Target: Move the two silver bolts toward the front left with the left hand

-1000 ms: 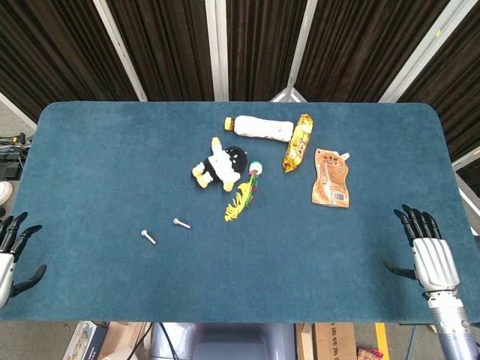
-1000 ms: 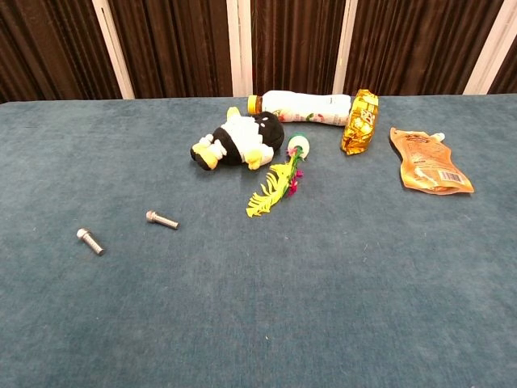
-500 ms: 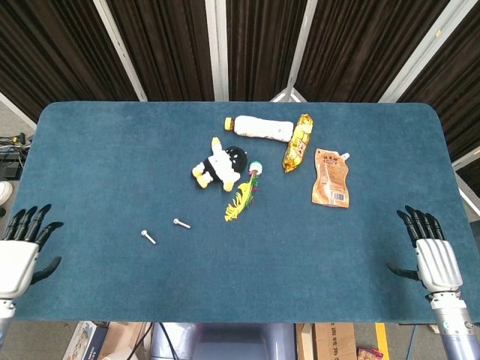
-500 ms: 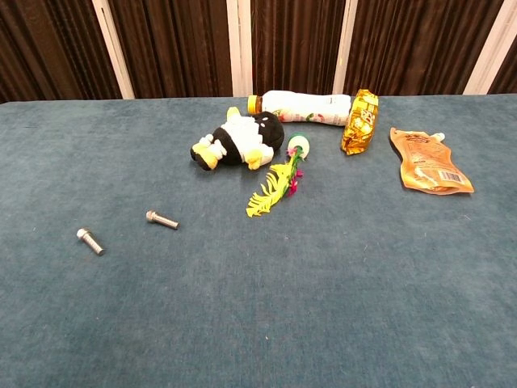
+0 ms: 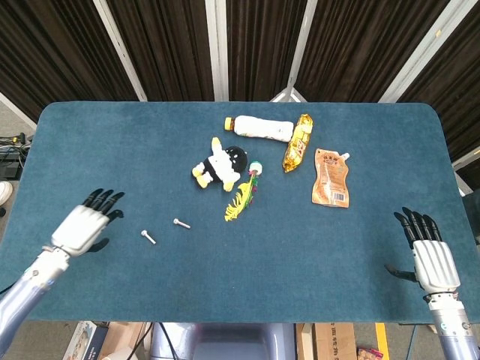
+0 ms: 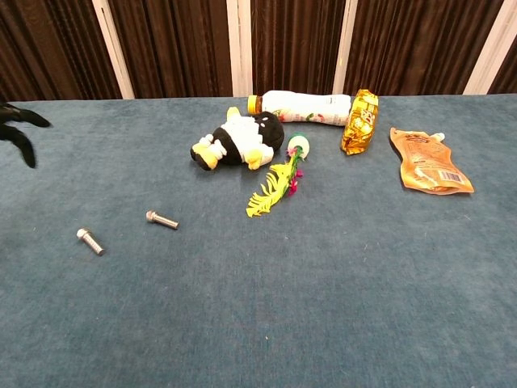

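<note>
1. Lying on the blue felt-like table (image 5: 337, 262) at about 8 o'clock from the toy penguin (image 5: 220, 167), the two silver bolts sit near each other but apart: the left bolt (image 5: 148, 237) and the right bolt (image 5: 181, 223). Neither is touched.

2. Left hand (image 5: 84, 227) hangs at 9 o'clock of the left bolt, near it, fingers spread and pointing up-table, holding nothing. In the chest view only dark fingertips (image 6: 18, 133) show at the frame edge, so its height over the cloth is hard to judge.

3. Right hand (image 5: 429, 255) rests at the 4 o'clock corner of the table, fingers apart and empty — well away from the work.

4. Handling, as a judgement: the bolts look like small steel parts — stiff, dense for their size, smooth and rounded, so likely to roll or slip from broad fingertips. The napped cloth should damp rolling. Each has a wider head and a thin shank; pinching across the shank just below the head seems safest, or simply sweeping them along the cloth.

5. Elsewhere, at 12 to 2 o'clock of the bolts: a pale plastic bottle (image 5: 259, 128) on its side, a crinkly gold snack packet (image 5: 298, 142), an orange spouted pouch (image 5: 331, 178), and a yellow feathery toy (image 5: 241, 196).
</note>
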You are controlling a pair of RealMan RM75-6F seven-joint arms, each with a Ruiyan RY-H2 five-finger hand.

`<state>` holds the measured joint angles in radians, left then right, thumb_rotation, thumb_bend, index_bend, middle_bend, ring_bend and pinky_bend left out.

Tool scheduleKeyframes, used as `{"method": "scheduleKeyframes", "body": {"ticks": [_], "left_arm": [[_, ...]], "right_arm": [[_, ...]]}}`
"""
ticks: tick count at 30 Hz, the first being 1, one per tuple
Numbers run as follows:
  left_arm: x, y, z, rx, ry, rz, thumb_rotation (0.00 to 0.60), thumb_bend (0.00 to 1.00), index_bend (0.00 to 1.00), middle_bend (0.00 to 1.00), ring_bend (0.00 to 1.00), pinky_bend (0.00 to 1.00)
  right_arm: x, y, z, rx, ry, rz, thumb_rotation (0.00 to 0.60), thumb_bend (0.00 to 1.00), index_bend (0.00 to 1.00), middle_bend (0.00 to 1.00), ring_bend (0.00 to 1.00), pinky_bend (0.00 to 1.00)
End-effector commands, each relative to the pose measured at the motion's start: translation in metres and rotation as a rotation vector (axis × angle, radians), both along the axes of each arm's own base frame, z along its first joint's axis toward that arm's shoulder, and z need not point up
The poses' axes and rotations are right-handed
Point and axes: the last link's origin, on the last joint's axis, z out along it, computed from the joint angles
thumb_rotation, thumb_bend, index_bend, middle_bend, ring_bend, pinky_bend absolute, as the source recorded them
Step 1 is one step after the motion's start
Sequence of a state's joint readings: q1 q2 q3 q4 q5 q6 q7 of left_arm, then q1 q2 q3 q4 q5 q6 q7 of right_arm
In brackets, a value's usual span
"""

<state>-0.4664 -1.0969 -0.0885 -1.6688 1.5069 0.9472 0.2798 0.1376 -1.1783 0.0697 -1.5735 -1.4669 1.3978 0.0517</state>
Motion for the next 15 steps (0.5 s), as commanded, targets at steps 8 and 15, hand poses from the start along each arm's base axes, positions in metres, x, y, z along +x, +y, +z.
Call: {"method": "scheduleKeyframes", "body": {"ticks": [8, 15], "left_arm": [[0.019, 0.007, -0.053, -0.081, 0.042, -0.02, 0.6, 0.4, 0.34, 0.03, 0.0, 0.0], [0.022, 0.007, -0.074, -0.087, 0.051, -0.03, 0.6, 0.4, 0.38, 0.04, 0.0, 0.0]], "right_arm": [[-0.002, -0.002, 0.001, -0.008, -0.009, -0.009, 0.6, 0.11, 0.12, 0.07, 0.03, 0.0], [-0.004, -0.002, 0.004, -0.019, -0.018, -0.016, 0.6, 0.11, 0.12, 0.07, 0.03, 0.0]]}}
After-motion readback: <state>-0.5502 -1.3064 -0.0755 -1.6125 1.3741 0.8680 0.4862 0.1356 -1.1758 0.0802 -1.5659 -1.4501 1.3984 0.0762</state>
